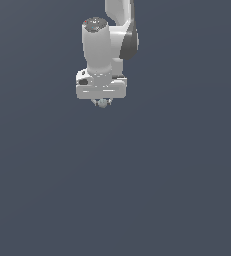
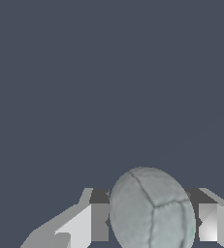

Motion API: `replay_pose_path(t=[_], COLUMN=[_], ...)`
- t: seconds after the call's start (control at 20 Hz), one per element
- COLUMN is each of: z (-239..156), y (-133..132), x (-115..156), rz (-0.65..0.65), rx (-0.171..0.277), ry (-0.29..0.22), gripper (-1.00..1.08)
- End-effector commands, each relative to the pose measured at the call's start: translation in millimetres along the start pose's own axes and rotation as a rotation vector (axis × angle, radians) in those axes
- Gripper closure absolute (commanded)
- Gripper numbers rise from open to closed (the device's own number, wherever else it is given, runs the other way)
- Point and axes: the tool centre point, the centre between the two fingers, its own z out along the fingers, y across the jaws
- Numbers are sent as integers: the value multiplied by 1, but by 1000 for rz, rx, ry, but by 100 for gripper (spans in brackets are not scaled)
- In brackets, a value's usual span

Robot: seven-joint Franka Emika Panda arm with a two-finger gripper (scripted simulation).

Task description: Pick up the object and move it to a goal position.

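The white gripper (image 1: 102, 103) hangs from the arm in the upper middle of the exterior view, well above the dark floor. It is shut on the tiny pale grey-green ball (image 1: 103, 103), which peeks out just below the hand. In the wrist view the ball (image 2: 152, 210) looks large, with seam lines, and sits between the two fingers (image 2: 100, 220), which press on it from both sides. The gripper (image 2: 152, 220) holds it clear of the floor.
The plain dark grey-blue floor (image 1: 137, 200) fills both views. The white arm (image 1: 118, 30) rises out of the exterior view's top. Nothing else shows.
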Motion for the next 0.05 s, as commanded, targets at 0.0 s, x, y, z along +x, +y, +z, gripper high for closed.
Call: replay_pose_path(t=[0.0], z=[-2], y=[0], x=[-2], rz=[0], rx=[0], ry=[0], gripper=[108])
